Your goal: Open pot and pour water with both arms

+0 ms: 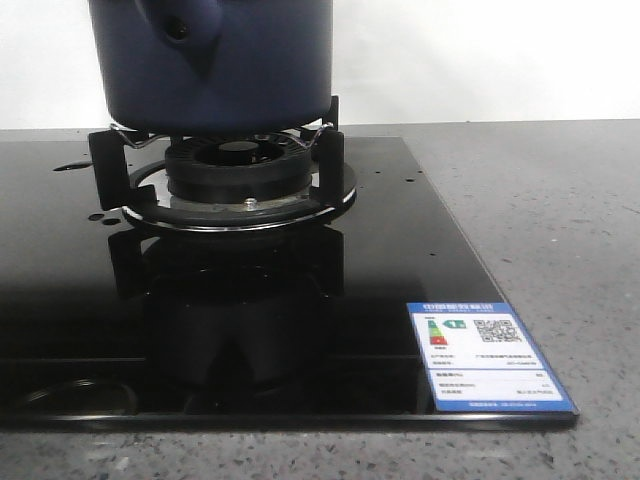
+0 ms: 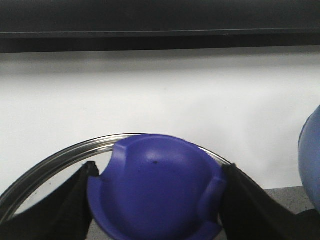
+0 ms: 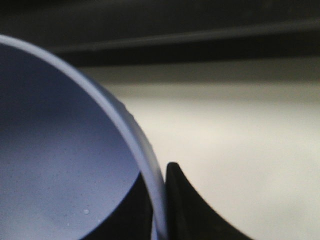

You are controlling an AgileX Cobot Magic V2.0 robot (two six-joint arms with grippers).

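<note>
The dark navy pot (image 1: pixel 250 60) fills the top of the front view, its base level with the burner's pan supports (image 1: pixel 330 140); whether it touches them I cannot tell. Its tubular stub (image 1: pixel 180 30) faces the camera. My right gripper (image 3: pixel 159 192) is shut on the pot's rim (image 3: pixel 125 120), one finger inside the wall and one outside. My left gripper (image 2: pixel 157 170) is shut on the blue knob (image 2: pixel 155 195) of a glass lid with a steel rim (image 2: pixel 50 160), held apart from the pot (image 2: pixel 311 160). Water is out of view; only small droplets (image 3: pixel 86 211) dot the inner wall. Neither gripper shows in the front view.
A gas burner (image 1: pixel 240 175) sits on a glossy black glass hob (image 1: pixel 400 260) with a blue-edged energy label (image 1: pixel 488 358) at its front right corner. Grey speckled counter (image 1: pixel 560 200) lies to the right, and a white wall stands behind.
</note>
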